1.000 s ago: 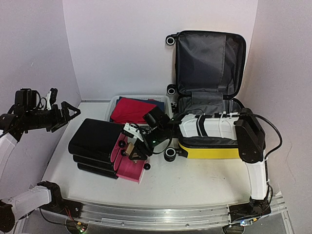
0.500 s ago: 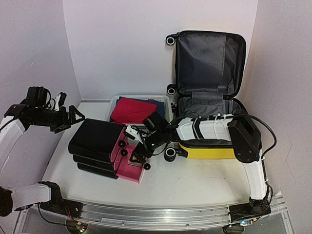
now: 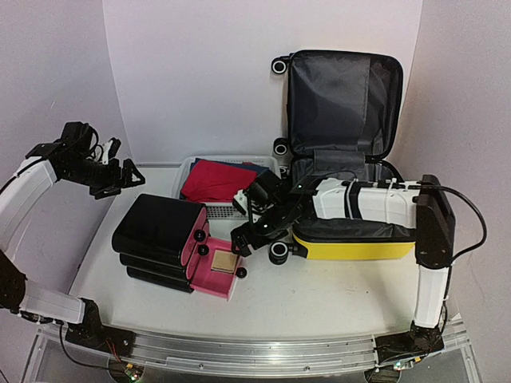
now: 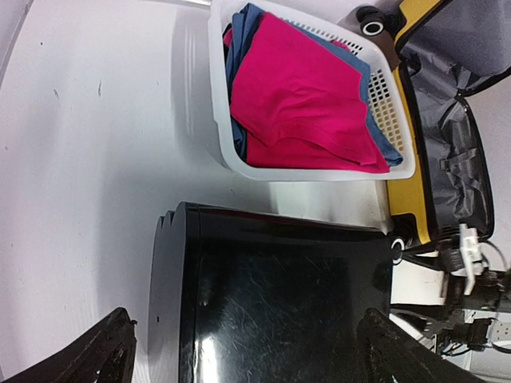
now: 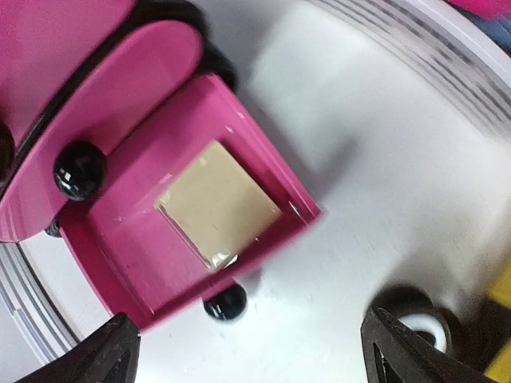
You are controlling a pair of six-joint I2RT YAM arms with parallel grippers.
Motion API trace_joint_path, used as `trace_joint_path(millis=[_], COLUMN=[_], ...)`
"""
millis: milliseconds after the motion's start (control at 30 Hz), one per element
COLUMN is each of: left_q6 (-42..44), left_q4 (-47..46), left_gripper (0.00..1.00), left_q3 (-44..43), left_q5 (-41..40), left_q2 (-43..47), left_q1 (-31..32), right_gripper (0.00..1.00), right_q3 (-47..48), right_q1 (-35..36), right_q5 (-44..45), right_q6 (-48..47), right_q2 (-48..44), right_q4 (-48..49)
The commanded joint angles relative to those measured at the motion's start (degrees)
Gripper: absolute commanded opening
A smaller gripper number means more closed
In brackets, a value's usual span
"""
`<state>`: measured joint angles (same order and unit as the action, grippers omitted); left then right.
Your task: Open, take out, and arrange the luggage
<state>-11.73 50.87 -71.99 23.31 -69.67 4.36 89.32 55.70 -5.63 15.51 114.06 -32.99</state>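
Note:
The luggage [image 3: 351,243] is a yellow suitcase lying open at the right, its grey-lined lid [image 3: 343,100] leaning on the back wall. The left wrist view shows its lining [image 4: 455,152]. My right gripper [image 3: 242,239] hangs open just left of the suitcase's front wheel [image 5: 419,323] and holds nothing [image 5: 255,355]. Under it is a pink drawer [image 5: 200,215] with a tan square [image 5: 219,203] lying inside. My left gripper [image 3: 126,177] is open in the air above the black case [image 4: 271,295], with nothing between its fingers [image 4: 251,359].
A white mesh basket [image 3: 271,163] with red and blue clothes [image 4: 303,104] stands at the back between the case and the suitcase. The black case [image 3: 156,231] with pink ends sits mid-left, and its pulled-out drawer [image 3: 215,275] has a black knob [image 5: 226,303].
My right gripper has opened wide and drawn back to the right from the pink drawer, leaving the tan square uncovered. My left gripper has swung right and farther back, over the black case.

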Motion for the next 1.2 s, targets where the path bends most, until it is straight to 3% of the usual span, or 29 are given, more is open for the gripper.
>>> trace_joint_path(millis=[0,200,500,1167], left_q6=[2.52,2.79,4.57,4.77], left_q4=[-0.87,-6.16,-8.79,-9.75], left_gripper=[0.94,0.92,0.91,0.85], left_q3=[-1.93,3.48,8.73,10.63], left_q5=[0.82,5.17,7.44,11.29], left_q2=[-3.20,-3.23,-4.92,-5.19], left_q1=[0.08,0.12,0.12,0.09], right_gripper=[0.98,0.98,0.98,0.98], right_q3=[-3.53,-4.27,-2.15,9.67], right_q1=[0.42,3.04,6.81,9.92], right_q5=[6.29,8.20,16.65,16.44], right_q6=[10.89,14.70,30.15,28.79], right_q2=[-4.33,-2.13,3.71,17.48], right_q4=[-10.06,-11.74,-6.36,22.30])
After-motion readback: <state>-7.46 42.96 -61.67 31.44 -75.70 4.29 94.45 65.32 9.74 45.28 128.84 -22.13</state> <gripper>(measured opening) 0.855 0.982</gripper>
